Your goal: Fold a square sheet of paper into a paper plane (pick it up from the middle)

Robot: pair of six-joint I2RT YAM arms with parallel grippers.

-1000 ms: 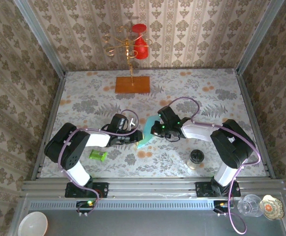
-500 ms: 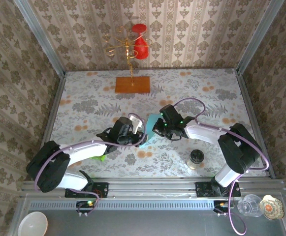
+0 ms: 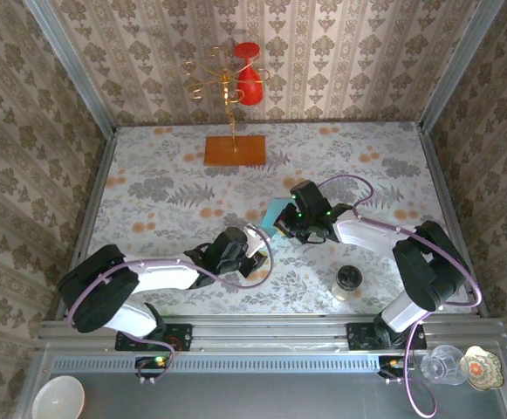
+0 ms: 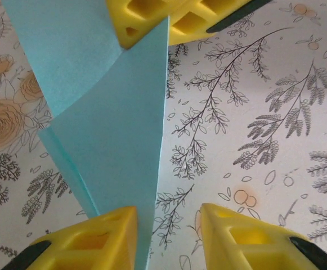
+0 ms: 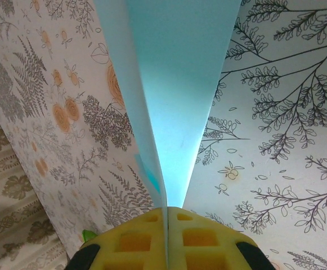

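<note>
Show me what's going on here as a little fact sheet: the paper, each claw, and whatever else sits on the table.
Paper: light-blue paper, partly folded along a crease
Right gripper: shut on the paper at its folded edge
Left gripper: open, with the paper's edge lying beside one finger, not clamped
Else on the table: orange board at the back, small jar with a dark lid near the right arm
</note>
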